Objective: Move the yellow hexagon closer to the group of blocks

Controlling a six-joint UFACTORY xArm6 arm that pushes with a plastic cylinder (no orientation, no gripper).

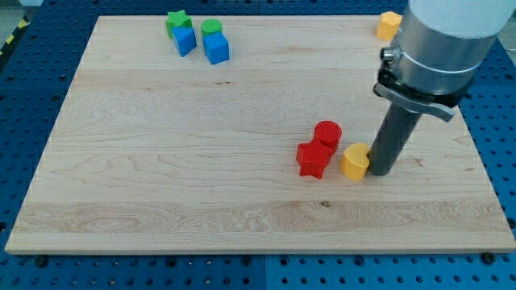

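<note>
A yellow heart (353, 161) lies on the wooden board right of centre. My tip (379, 171) touches its right side. Just left of the heart sit a red star (313, 159) and a red cylinder (327, 133), close together; a small gap separates the heart from the star. A second yellow block (389, 25) lies at the view's top right, partly hidden by the arm.
At the view's top left stand a green star (176, 22), a blue block (185, 40), a green cylinder (211, 29) and a blue cube (216, 49). The arm's grey body (439, 48) covers the top right corner. The board's right edge (484, 173) is well to the right of my tip.
</note>
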